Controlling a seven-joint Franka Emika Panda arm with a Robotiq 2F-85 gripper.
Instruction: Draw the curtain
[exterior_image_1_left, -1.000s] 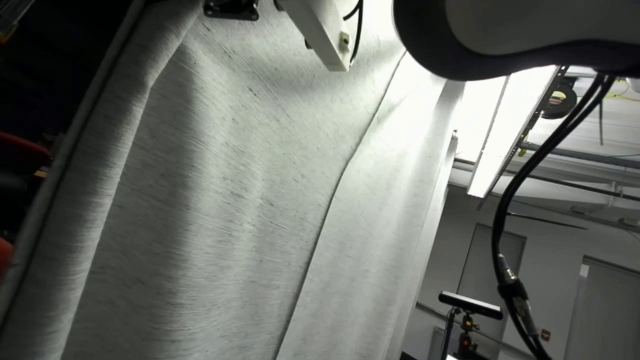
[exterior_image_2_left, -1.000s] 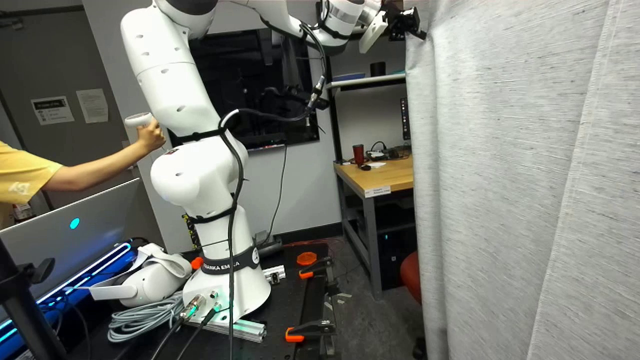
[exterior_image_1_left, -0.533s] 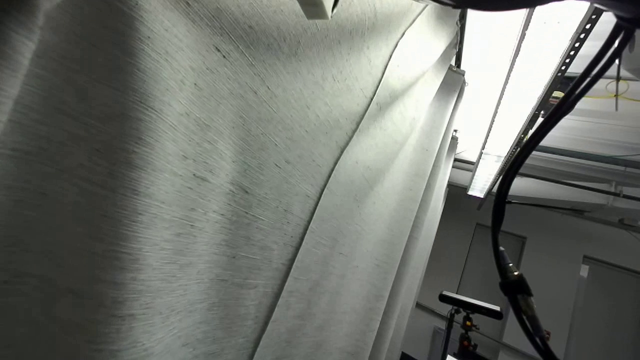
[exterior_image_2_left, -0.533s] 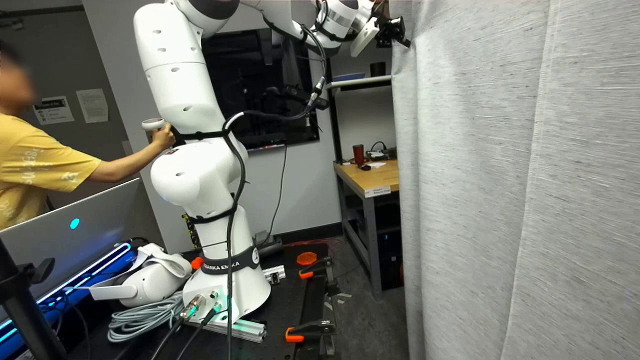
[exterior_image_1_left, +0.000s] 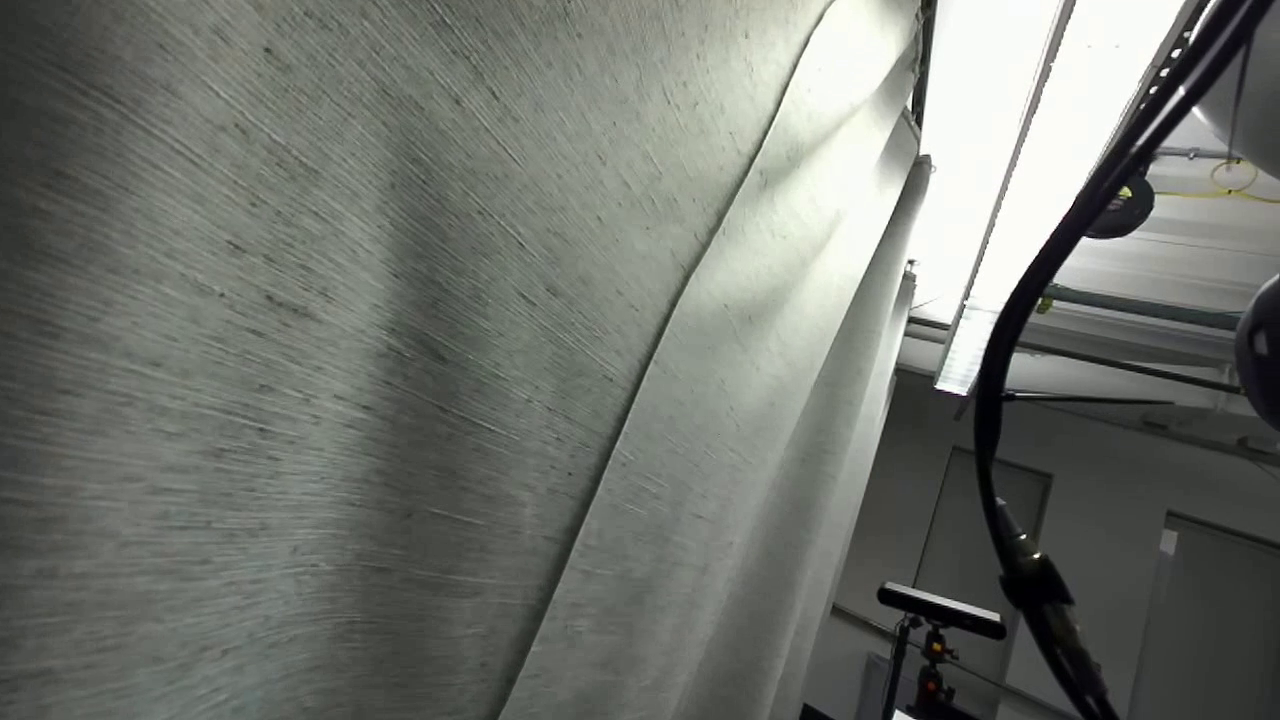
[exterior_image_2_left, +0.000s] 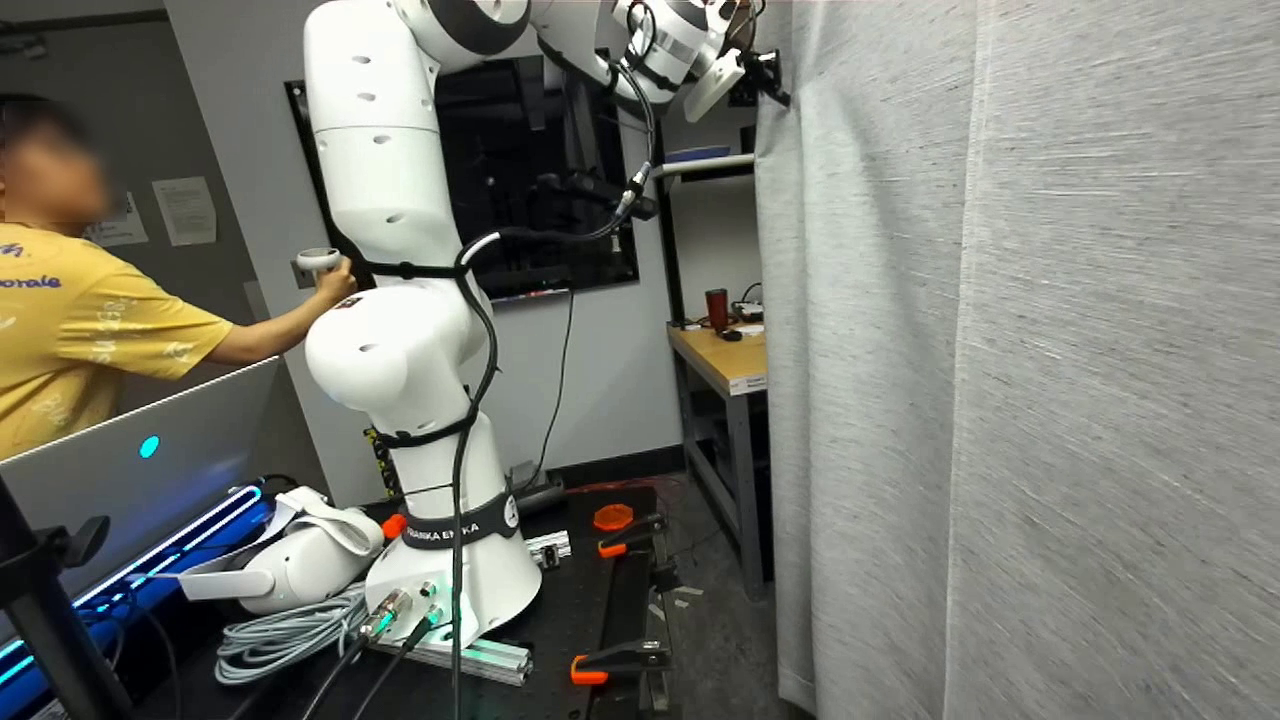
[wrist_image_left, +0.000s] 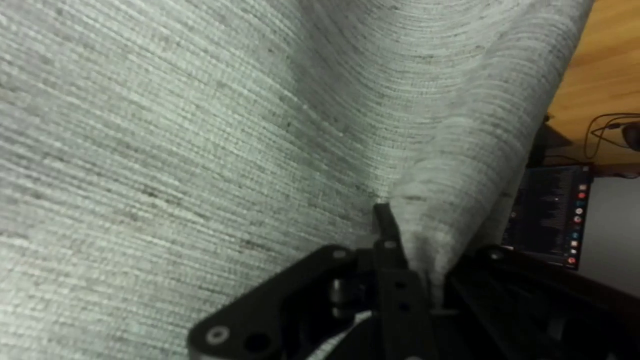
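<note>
Pale wall (exterior_image_2_left: 610, 370) behind, curtain (exterior_image_2_left: 1030, 360) in claw (wrist_image_left: 434, 272).

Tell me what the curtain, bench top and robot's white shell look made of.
Curtain: matte woven fabric; threads show in the wrist view.
Bench top: smooth-looking wood or laminate, by its streaky grain.
White shell: smooth satin, soft highlights; perhaps plastic or painted metal.
</note>
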